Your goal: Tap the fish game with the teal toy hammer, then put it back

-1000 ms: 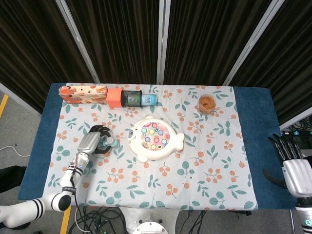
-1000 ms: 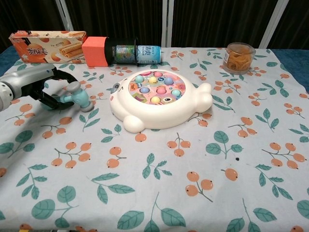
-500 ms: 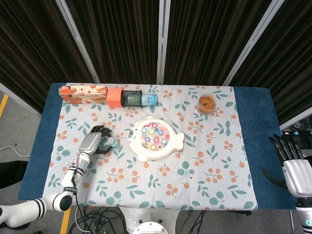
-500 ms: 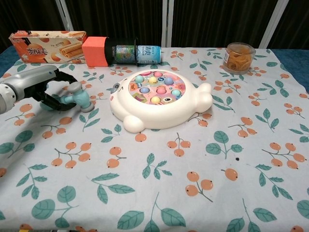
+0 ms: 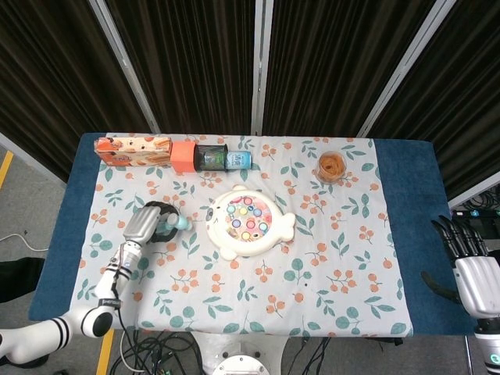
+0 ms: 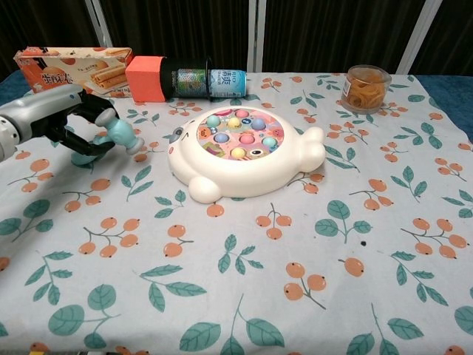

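We've got the teal toy hammer (image 6: 120, 135) wrapped in our left hand (image 6: 70, 122), fingers curled round its handle, its head raised off the cloth just left of the fish game (image 6: 240, 151). By our reading, this is the carry-over step: hammer lifted, no tap made yet. Next we need to swing the head rightward over the fish game's coloured pegs and bring it down lightly. Between hammer and fish game there's only bare printed cloth, so that path is free. Behind the fish game lie the orange-capped tube (image 6: 185, 78) and the snack box (image 6: 70, 69), so we shouldn't drift backward. Our right hand (image 5: 469, 262) sits far right of the fish game, past the table edge, fingers apart, holding nothing.
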### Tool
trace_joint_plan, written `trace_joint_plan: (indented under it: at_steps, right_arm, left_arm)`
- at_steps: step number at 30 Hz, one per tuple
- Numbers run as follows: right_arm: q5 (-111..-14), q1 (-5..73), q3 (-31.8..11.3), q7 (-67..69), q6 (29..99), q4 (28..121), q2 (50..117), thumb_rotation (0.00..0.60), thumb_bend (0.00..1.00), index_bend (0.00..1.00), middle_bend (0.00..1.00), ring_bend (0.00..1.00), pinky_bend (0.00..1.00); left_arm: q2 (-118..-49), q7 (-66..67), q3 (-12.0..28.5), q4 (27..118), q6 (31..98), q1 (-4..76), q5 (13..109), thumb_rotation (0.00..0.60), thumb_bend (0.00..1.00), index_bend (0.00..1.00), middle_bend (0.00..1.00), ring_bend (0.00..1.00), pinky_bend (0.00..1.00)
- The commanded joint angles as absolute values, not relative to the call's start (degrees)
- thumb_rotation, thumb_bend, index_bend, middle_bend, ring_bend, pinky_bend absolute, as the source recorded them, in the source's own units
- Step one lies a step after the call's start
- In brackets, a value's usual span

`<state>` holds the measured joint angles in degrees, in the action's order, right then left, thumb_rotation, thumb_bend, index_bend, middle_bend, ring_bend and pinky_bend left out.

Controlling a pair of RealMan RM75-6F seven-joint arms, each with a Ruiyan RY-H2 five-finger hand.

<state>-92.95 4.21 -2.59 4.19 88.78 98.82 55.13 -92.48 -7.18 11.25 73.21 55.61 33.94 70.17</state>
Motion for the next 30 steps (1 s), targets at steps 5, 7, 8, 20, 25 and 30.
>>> trace_joint_plan:
  at_steps: [5,7,8,20,25,30]
  right_arm:
    - [-93.3,3.9,-2.4,4.0,89.2,99.0,55.0,0.600,0.15,0.00,0.05,0.00,0.00]
    - [-93.4,3.8,-2.4,4.0,89.4,99.0,55.1,0.600,0.15,0.00,0.05,0.00,0.00]
    - [-93.6,3.7,-2.4,4.0,89.6,98.9,55.1,0.600,0.15,0.00,0.05,0.00,0.00]
    - [-93.8,2.6,-2.0,6.0,91.2,96.9,56.1,0.600,0.15,0.00,0.06,0.00,0.00]
    - [-93.9,2.3,-1.9,7.1,91.7,95.7,56.5,0.600,0.15,0.00,0.06,0.00,0.00]
    - [-94.1,2.1,-1.8,8.1,91.9,94.8,56.8,0.600,0.15,0.00,0.07,0.00,0.00]
  left_arm:
    - [-89.5,-10.9,10.9,72.1,57.6,35.2,76.4,0.600,0.54,0.62,0.59,0.47,0.45]
    - [-88.9,-10.6,10.7,72.4,57.4,35.8,77.3,0.600,0.54,0.62,0.60,0.49,0.48]
    - [-88.5,-10.0,10.6,72.6,57.3,36.3,77.9,0.600,0.54,0.62,0.61,0.50,0.49]
    - [-82.3,2.5,10.0,78.1,52.1,43.5,82.8,0.600,0.59,0.64,0.64,0.52,0.55]
    - [-80.4,5.5,11.2,81.8,46.6,47.5,80.7,0.600,0.61,0.64,0.65,0.53,0.59]
    - [-80.0,8.9,13.1,83.8,41.5,51.7,76.2,0.600,0.61,0.64,0.65,0.54,0.61]
